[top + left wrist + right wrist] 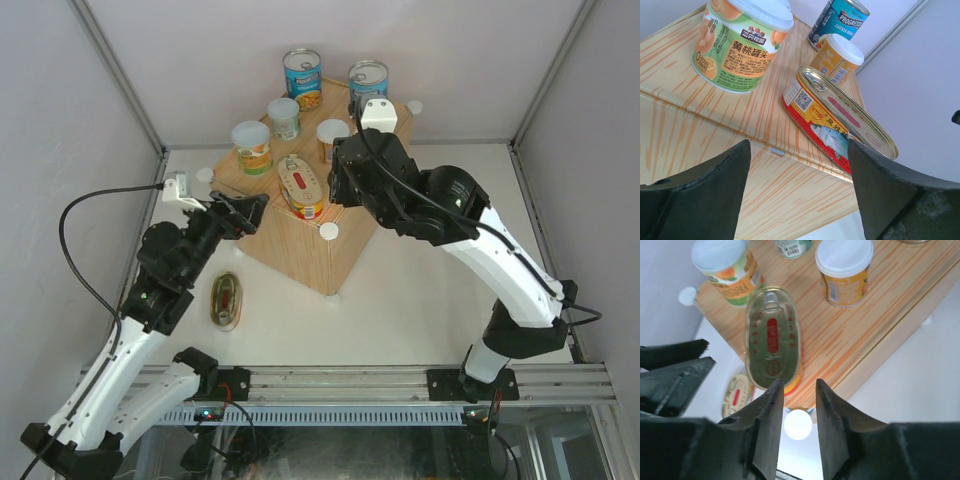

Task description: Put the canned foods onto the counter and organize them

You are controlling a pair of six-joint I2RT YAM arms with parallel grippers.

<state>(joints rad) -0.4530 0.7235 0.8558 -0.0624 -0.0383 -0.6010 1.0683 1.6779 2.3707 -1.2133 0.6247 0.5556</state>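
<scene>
The left gripper [243, 207] is wide open and holds nothing. Behind it and lower down, one flat tin [227, 300] lies on the white table [430, 300]. It looks like the last can not yet on the counter [300, 250]. The counter's side is right in front of this gripper.

The right gripper [800, 385] has its fingers close together with a small gap, and it holds nothing too. It hangs over the counter's near corner, above a white knob [797, 424]. Just past it, the other flat tin [772, 340] lies on top. Farther on stand three small cans [252, 147], and the two tall blue cans [302, 78] are at the back.

So six cans are up and one is left. They may need tidying into rows.

The counter top is light, stripy wood. The walls [450, 60] are plain and pale.
</scene>
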